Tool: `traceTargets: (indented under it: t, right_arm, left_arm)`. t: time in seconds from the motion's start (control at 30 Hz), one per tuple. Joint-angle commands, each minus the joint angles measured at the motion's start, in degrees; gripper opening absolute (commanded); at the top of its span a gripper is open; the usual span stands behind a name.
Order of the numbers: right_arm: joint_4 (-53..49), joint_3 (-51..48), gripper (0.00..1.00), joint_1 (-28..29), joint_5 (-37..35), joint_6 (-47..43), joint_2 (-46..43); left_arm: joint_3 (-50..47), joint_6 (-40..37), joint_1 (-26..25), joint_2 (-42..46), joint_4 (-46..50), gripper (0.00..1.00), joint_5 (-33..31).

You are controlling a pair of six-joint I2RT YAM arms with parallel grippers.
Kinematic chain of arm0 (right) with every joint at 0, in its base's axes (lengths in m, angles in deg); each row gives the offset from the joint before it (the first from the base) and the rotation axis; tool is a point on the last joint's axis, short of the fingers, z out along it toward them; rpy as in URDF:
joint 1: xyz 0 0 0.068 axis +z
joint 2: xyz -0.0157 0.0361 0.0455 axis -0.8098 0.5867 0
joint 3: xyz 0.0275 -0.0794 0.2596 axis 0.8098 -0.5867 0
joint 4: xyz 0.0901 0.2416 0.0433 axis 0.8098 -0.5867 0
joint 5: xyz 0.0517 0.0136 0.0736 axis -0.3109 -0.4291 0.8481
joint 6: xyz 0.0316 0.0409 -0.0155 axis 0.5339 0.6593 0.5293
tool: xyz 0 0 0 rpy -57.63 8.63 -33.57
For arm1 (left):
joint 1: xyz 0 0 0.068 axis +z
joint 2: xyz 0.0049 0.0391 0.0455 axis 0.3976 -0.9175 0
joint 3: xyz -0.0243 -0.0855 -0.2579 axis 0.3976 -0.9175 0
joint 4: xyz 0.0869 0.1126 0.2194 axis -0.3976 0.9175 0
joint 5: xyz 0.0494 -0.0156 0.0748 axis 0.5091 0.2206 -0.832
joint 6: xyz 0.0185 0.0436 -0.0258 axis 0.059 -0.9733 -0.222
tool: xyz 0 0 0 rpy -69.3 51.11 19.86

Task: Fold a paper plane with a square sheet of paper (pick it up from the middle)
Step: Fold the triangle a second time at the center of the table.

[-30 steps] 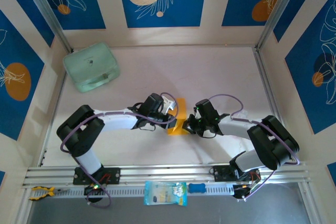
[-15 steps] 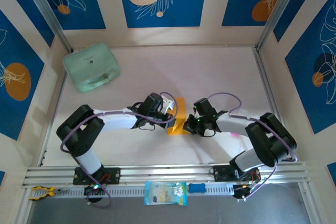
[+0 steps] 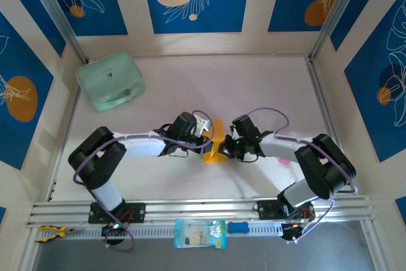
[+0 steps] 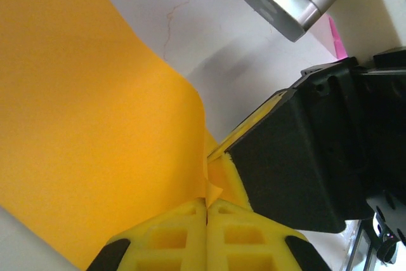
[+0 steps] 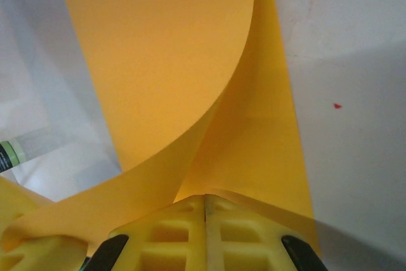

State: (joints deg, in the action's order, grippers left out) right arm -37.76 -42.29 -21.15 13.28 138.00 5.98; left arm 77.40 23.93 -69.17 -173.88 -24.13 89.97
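The square sheet of paper (image 3: pixel 217 142) is orange-yellow and sits mid-table between the two arms, bent into a curl rather than flat. My left gripper (image 3: pixel 209 133) is at its left edge. In the left wrist view the yellow fingertips (image 4: pixel 206 204) are pressed together, with a small corner of the sheet (image 4: pixel 95 118) pinched in them. My right gripper (image 3: pixel 226 148) is at the sheet's right side. In the right wrist view its jaws (image 5: pixel 205 200) are shut on the paper (image 5: pixel 158 61), which arches up and over to the left. The two grippers almost touch.
A mint-green rounded case (image 3: pixel 111 80) lies at the back left. A pale blue packet (image 3: pixel 200 233) and a blue piece (image 3: pixel 238 227) rest on the front rail, and a yellow clamp (image 3: pixel 51 233) lies at its left end. A small pink scrap (image 3: pixel 283 160) lies under the right forearm.
My right gripper has crept left towards the left one, and the sheet between them has bowed more. The left arm has stayed almost still.
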Motion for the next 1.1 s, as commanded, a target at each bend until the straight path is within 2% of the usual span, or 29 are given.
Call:
traceTargets:
  t: [0.0,0.27,1.07]
  right_arm:
    - [0.3,0.3,0.03,0.7,0.8,1.4,2.1]
    - [-2.7,-2.0,0.03,0.6,-1.9,1.1,1.1]
    - [-4.6,-1.4,0.03,-0.1,-1.1,-0.7,0.0]
  left_arm:
    - [-0.6,-0.3,0.7,-0.3,0.1,0.00,-0.6]
    - [-0.5,-1.8,1.3,-0.3,2.6,0.00,-3.3]
    - [-0.8,-1.9,1.7,-2.9,4.5,0.00,-9.0]
